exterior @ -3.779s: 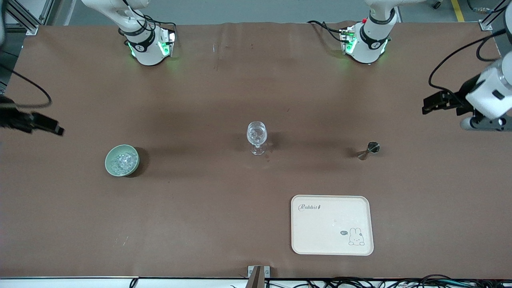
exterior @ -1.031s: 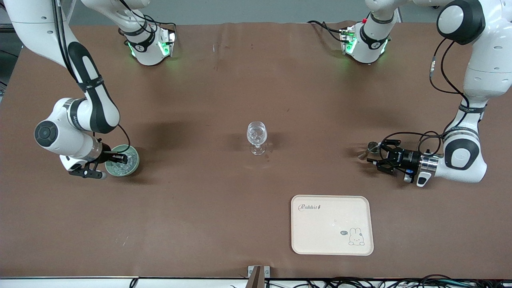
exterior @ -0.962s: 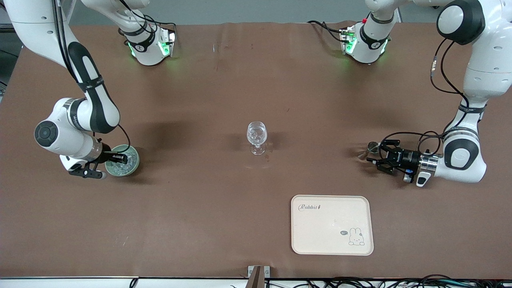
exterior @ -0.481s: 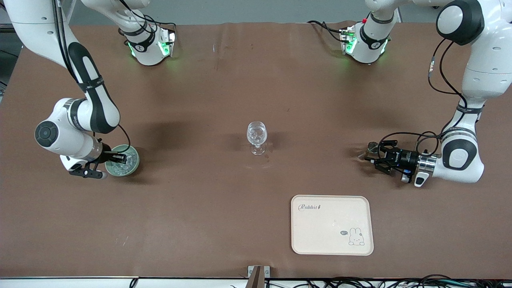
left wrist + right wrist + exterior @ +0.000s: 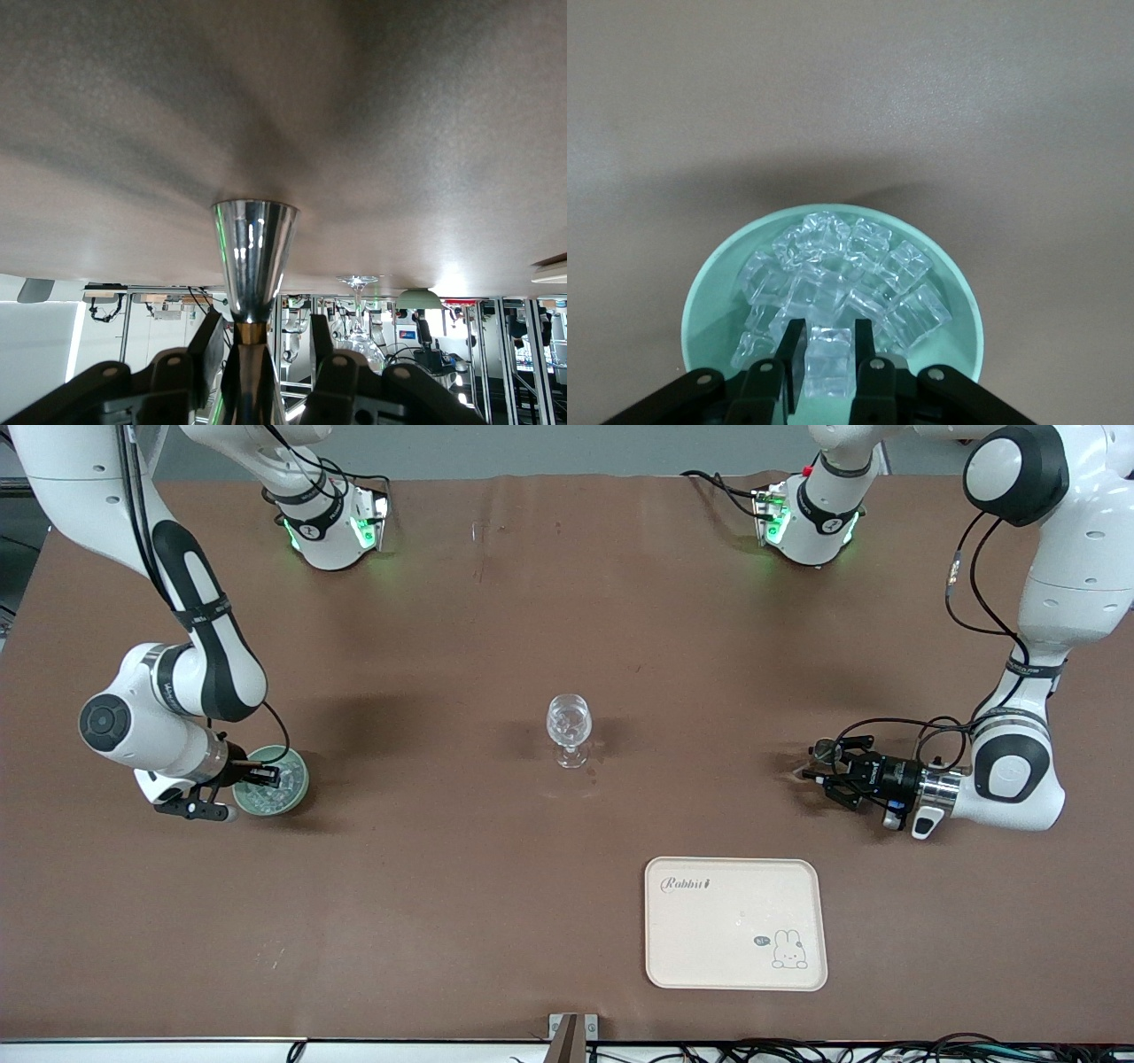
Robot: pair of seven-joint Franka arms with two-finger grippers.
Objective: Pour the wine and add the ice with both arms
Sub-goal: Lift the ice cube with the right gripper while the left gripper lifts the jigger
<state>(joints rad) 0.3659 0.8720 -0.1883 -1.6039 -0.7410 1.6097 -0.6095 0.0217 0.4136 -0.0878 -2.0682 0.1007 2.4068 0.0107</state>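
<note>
The pale green bowl (image 5: pixel 292 790) of ice (image 5: pixel 266 799) stands toward the right arm's end of the table. My right gripper (image 5: pixel 266 777) reaches into it. In the right wrist view my right gripper (image 5: pixel 828 341) is part open around one ice cube (image 5: pixel 830 363), with the other ice (image 5: pixel 842 266) piled in the bowl (image 5: pixel 700 301). A steel jigger (image 5: pixel 826 751) stands toward the left arm's end. My left gripper (image 5: pixel 819 771) is level with it and open around its waist. The left wrist view shows the jigger (image 5: pixel 254 248) between the fingers (image 5: pixel 205 345) of my left gripper (image 5: pixel 263 341), with gaps on both sides.
A clear stemmed glass (image 5: pixel 568 726) stands mid-table between bowl and jigger; it also shows in the left wrist view (image 5: pixel 357 305). A cream rabbit tray (image 5: pixel 735 957) lies nearer the front camera than the jigger. The arms' bases stand along the table's back edge.
Both arms came down from the table's ends to the bowl and the jigger. Over the last second the left gripper slid a little farther onto the jigger; the right arm stayed still.
</note>
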